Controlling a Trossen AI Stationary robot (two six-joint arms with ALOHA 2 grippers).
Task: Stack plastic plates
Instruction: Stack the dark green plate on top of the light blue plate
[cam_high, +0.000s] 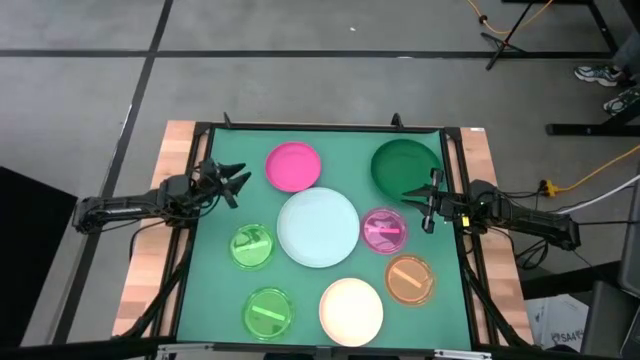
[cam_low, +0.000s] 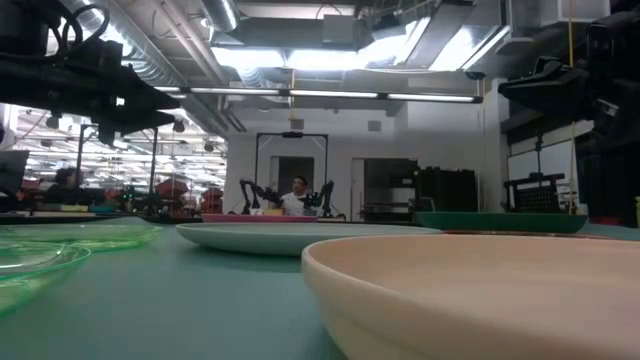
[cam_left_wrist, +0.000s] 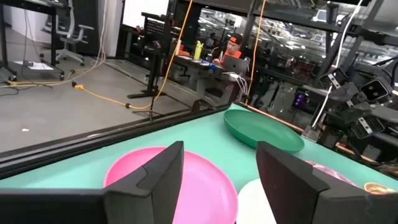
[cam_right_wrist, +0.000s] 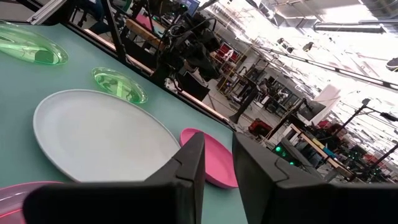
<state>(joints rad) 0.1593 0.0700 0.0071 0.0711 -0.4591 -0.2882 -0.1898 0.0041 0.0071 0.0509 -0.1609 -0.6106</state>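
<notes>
Eight plates lie flat and apart on the green mat. Pink plate (cam_high: 293, 166) and dark green plate (cam_high: 405, 166) lie at the far side. The large pale blue-white plate (cam_high: 318, 227) is in the middle, with the small magenta plate (cam_high: 384, 230) to its right. Orange plate (cam_high: 410, 279) and cream plate (cam_high: 351, 311) lie near right. Two translucent green plates (cam_high: 252, 246) (cam_high: 268, 312) lie near left. My left gripper (cam_high: 240, 183) hovers open, left of the pink plate (cam_left_wrist: 186, 180). My right gripper (cam_high: 420, 202) hovers slightly open above the gap between the dark green and magenta plates.
A black frame (cam_high: 320, 127) borders the mat, with wooden table strips (cam_high: 160, 230) outside it on the left and right. In the low view the cream plate (cam_low: 480, 290) fills the foreground. A person sits at a desk (cam_low: 295, 200) far behind the table.
</notes>
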